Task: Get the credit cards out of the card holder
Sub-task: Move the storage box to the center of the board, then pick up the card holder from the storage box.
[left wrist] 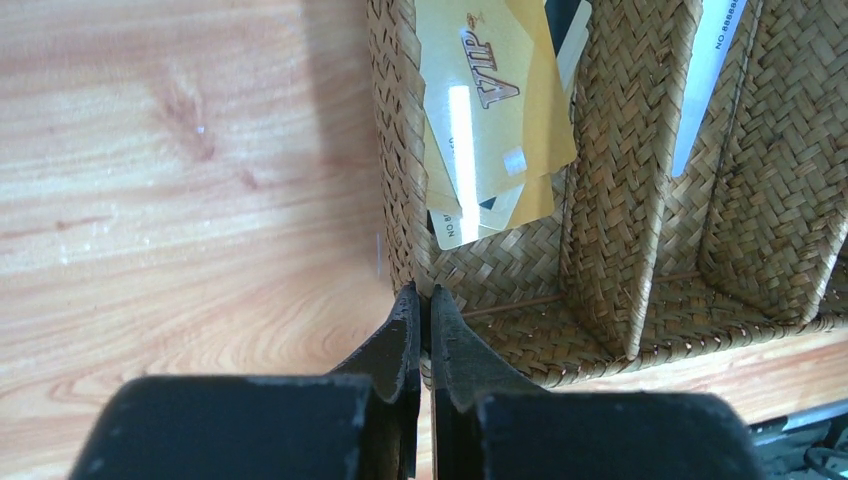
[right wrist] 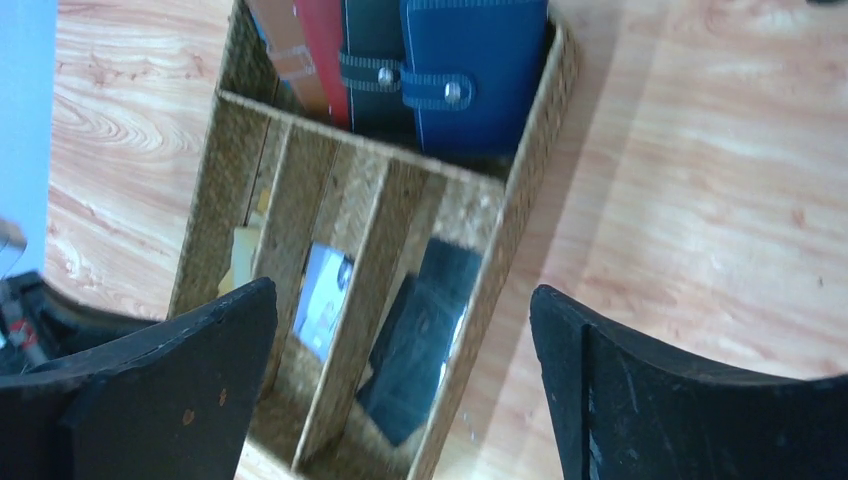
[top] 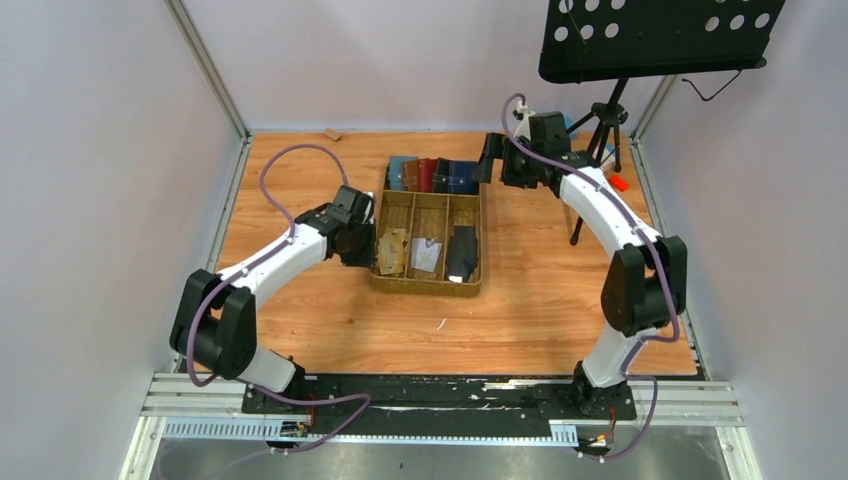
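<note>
The navy-blue card holder [top: 463, 177] stands shut, snap tab fastened, at the right end of the woven basket's [top: 377, 278] back compartment; it also shows in the right wrist view [right wrist: 480, 80]. Tan-gold credit cards [left wrist: 495, 100] lie in the front left compartment [top: 392, 250], a white card [top: 427, 254] in the middle one, dark cards [right wrist: 425, 330] in the right one. My left gripper [left wrist: 428, 295] is shut on the basket's left wall. My right gripper [right wrist: 402, 290] is wide open above the basket's right side, just right of the holder [top: 490, 158].
A teal-blue holder [top: 402, 172], a brown one, a red holder [right wrist: 320, 50] and a black one [right wrist: 370, 60] stand beside the navy one. A music stand [top: 655, 35] on a tripod [top: 600, 130] is at the back right. A small wooden block [top: 331, 134] lies at the back edge.
</note>
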You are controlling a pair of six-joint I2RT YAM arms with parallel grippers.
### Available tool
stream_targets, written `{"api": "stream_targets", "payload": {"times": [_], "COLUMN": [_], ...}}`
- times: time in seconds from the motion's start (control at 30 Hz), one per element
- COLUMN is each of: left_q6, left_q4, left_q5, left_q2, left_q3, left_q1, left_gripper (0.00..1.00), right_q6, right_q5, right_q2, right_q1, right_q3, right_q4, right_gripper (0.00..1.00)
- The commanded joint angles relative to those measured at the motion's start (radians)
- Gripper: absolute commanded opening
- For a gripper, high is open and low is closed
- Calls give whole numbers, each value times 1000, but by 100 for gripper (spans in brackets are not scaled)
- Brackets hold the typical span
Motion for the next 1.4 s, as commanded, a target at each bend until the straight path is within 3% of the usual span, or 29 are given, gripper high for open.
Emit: {"api": "stream_targets", "payload": {"times": [0.0, 0.27, 0.83, 1.17, 1.37], "left_q6": [37, 57, 68, 65, 63], "left_q4": [-20, -48, -69, -77, -80], "left_q5": [42, 41, 14, 15, 16], "left_q2": [-117, -209, -227, -232, -240], "left_q3": [-28, -114, -160, -171, -178], "left_q1": [-2, -2, -2, -2, -2], "left_gripper": [0, 0, 2, 2, 2], "right_q6": [-58, -82, -156, -151, -153], "right_q5": [-64, -72, 66, 88, 40], "right_q2": [118, 284, 489, 519, 536], "right_q1": [3, 29, 101, 99, 100], "right_q3": [143, 267, 469, 467, 485], "right_q4": [32, 31, -59, -62, -52], "right_gripper": [99, 100, 100, 100, 89]}}
